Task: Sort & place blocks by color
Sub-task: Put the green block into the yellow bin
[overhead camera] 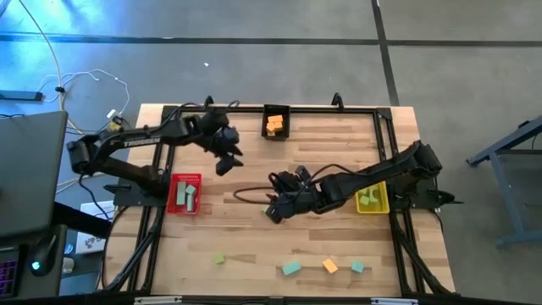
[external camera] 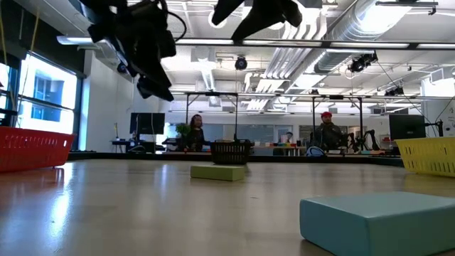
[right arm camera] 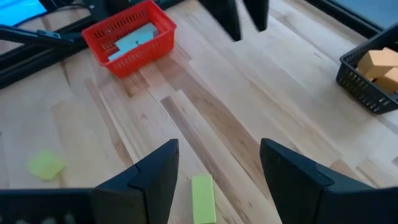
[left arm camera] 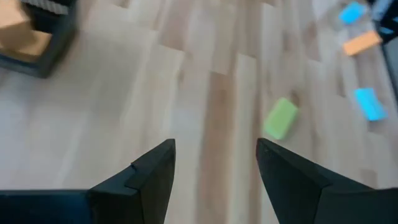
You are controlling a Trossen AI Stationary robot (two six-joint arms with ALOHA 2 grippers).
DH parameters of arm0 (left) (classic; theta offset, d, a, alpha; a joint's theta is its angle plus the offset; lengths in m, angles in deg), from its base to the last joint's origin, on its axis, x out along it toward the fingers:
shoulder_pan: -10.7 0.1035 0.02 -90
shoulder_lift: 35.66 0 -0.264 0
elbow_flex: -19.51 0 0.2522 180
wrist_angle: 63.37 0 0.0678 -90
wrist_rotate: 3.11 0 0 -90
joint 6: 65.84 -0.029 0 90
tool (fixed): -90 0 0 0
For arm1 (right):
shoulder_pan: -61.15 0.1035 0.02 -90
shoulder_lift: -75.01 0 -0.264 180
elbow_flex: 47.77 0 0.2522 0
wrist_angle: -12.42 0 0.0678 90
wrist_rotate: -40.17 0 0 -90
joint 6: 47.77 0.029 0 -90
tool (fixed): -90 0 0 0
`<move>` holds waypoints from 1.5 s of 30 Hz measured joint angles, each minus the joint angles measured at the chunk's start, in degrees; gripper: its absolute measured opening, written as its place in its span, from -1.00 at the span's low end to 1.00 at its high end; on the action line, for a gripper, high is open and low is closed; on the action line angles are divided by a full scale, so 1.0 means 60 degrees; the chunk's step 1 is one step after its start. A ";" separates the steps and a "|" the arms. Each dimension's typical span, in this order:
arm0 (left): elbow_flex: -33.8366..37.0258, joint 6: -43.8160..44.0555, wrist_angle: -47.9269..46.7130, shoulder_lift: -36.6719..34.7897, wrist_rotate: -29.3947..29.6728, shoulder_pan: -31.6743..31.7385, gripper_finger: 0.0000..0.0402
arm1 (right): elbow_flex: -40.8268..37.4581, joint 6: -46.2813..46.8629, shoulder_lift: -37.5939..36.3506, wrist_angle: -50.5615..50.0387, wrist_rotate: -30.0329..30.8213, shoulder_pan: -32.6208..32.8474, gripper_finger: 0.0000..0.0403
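The sorting is looking well underway but unfinished: orange blocks (overhead camera: 274, 124) are sitting in the black bin (overhead camera: 285, 111) at the worktop's far edge, teal ones in the red bin (overhead camera: 176, 203) and yellow-green ones in the yellow bin (overhead camera: 382, 203), while 4 loose blocks (overhead camera: 291, 268) are waiting along the near edge. The left gripper (overhead camera: 227, 159) and right gripper (overhead camera: 278, 207) are hovering mid-worktop, both gaping and carrying nothing. The right wrist view is revealing 1 more yellow-green block (right arm camera: 201, 198) lying under the right gripper, which the high view is hiding.

2 dark jointed arms, black cables looped alongside, left gripper (overhead camera: 227, 158) and right gripper (overhead camera: 277, 209) with black wedge-shaped fingers (left arm camera: 152, 174)
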 joint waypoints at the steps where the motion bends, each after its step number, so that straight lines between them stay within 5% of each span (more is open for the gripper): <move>1: 0.0109 0.0147 0.0022 -0.0175 0.0009 -0.0189 0.04 | 0.0000 -0.0003 0.0000 0.0015 0.0123 0.0078 0.06; 6: 0.0667 0.0753 0.0120 -0.1041 0.0535 -0.1197 0.04 | 0.0000 -0.0030 0.0256 0.0130 0.0702 0.0334 0.06; 20: 0.1103 0.1738 0.0193 -0.2413 0.2542 -0.3300 0.04 | 0.0000 -0.0335 0.1539 0.0366 0.0314 0.0352 0.06; 30: 0.1103 0.1735 0.0542 -0.2413 0.3917 -0.3809 0.04 | 0.0000 -0.0842 0.2283 0.0366 -0.0862 0.0254 0.06; 45: 0.1103 0.1707 0.0636 -0.2413 0.3978 -0.3857 0.04 | -0.0002 -0.0353 0.3164 0.0506 -0.2128 -0.0471 0.06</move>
